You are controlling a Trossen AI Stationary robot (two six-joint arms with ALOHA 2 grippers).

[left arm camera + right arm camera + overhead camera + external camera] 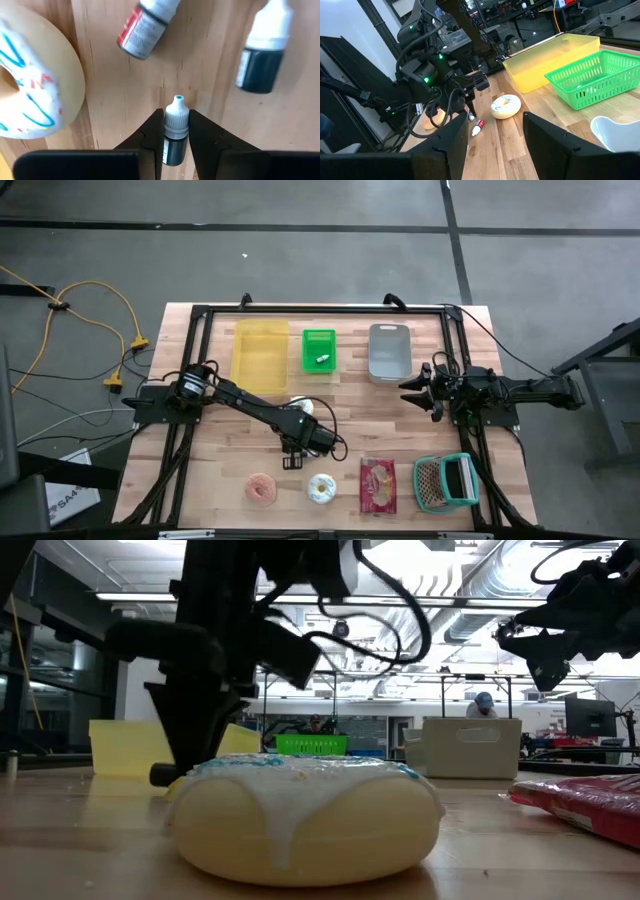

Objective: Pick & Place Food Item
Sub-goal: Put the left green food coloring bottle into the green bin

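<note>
My left gripper [176, 120] points down over the middle of the table [293, 452] and is shut on a small dropper bottle [176, 132] with a white cap and dark body. Two more bottles lie on the wood beyond it, one with a red label [142, 30] and one dark [264, 55]. A white iced donut [30, 75] rests flat beside them, toward the near edge [322, 488]. A pink donut [262, 488] and a red packet [378, 485] lie along the near edge. My right gripper [495, 145] hangs open at the table's right side [420, 392], touching nothing. My left gripper pinches the dropper bottle's dark body [175, 147], just behind the white cap, between its two fingers [154, 130]. The fingers come from above, pointing down, and lie across the bottle. The bottle lies level at the tabletop, its cap sticking out past the fingertips.
A yellow bin [260, 355], a green basket [318, 350] with a small item inside and a grey bin [389, 350] stand in a row at the far side. A teal grater [447, 480] sits at the near right. Another white iced donut lies between the bins and the gripper.
</note>
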